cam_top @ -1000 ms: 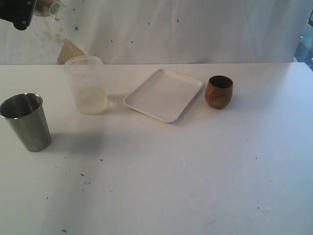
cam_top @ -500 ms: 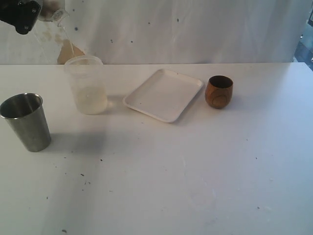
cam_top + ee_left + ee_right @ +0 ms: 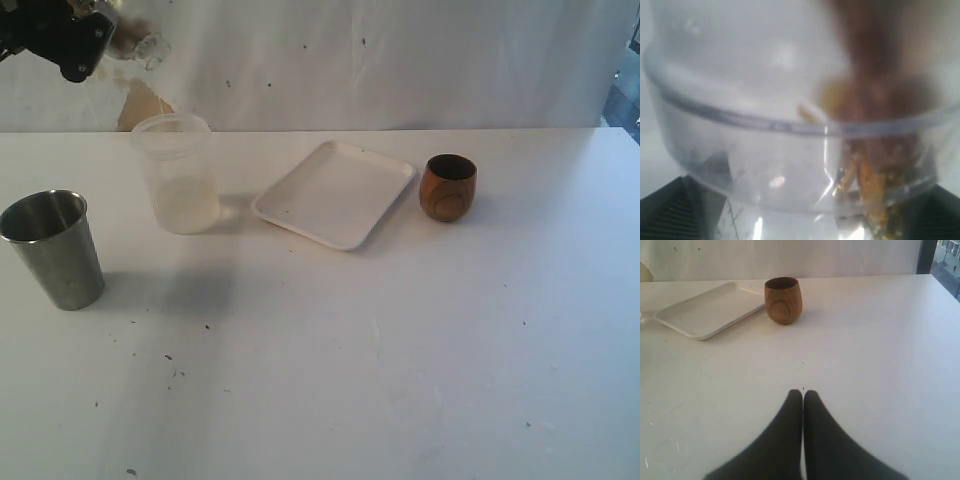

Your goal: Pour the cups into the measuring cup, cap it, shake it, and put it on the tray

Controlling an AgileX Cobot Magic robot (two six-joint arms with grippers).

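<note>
High at the back left, my left gripper (image 3: 103, 33) is shut on the clear dome cap (image 3: 138, 43), whose short neck points right. It hangs up and to the left of the measuring cup (image 3: 177, 172), a clear plastic tumbler with pale liquid in its bottom. In the left wrist view the cap (image 3: 765, 110) fills the picture between dark fingers (image 3: 667, 210). The steel tumbler (image 3: 55, 250) stands at the left edge. The wooden cup (image 3: 448, 187) (image 3: 783, 300) stands right of the white tray (image 3: 335, 193) (image 3: 705, 310). My right gripper (image 3: 803, 392) is shut and empty, low over the table.
A white backdrop with a brown stain (image 3: 140, 102) runs behind the table. Small dark specks (image 3: 170, 360) dot the front left of the white tabletop. A dark window frame (image 3: 926, 255) stands past the table's far right corner.
My left gripper has carried the cap to the right and slightly down, closer to the space over the measuring cup. Nothing else has moved.
</note>
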